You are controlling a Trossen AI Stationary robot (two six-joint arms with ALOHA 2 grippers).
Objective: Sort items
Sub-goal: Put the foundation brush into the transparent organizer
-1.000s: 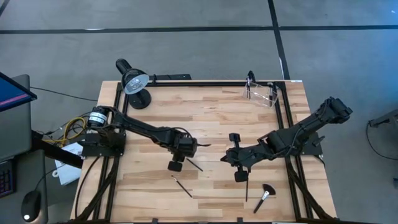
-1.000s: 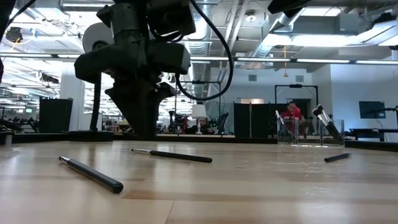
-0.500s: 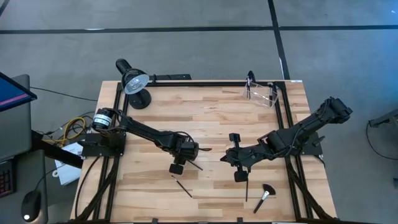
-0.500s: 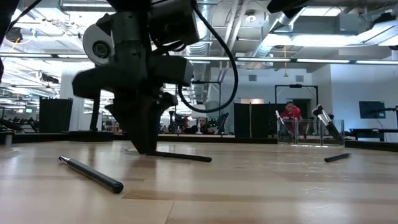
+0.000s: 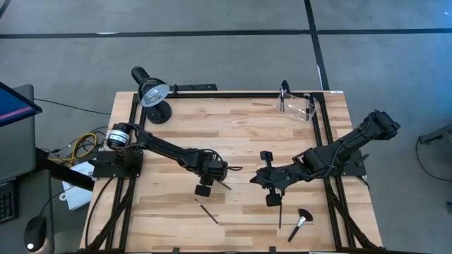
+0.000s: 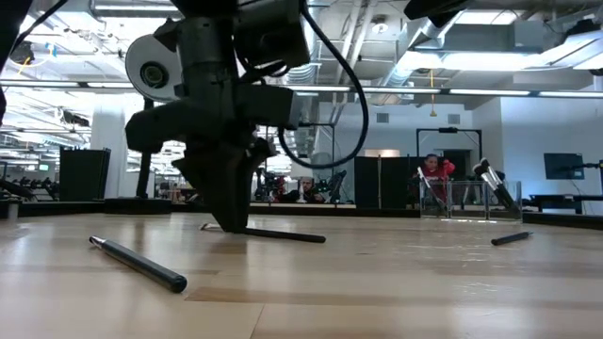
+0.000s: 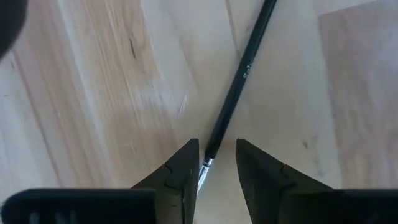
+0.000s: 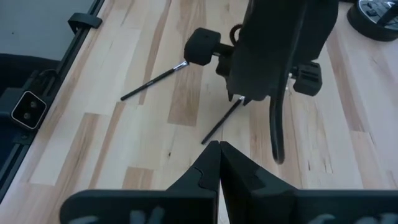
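Left gripper (image 7: 215,163) down at table, fingers parted astride black brush (image 7: 239,84), not clamped, right gripper (image 8: 219,152) closed, empty.

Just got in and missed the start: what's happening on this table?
The left pincer is down at the table, fingers open on either side of a slim black brush that lies flat, not yet gripped. The right pincer waits shut near the table's middle. Other brushes lie scattered; a clear container sits at the far corner.
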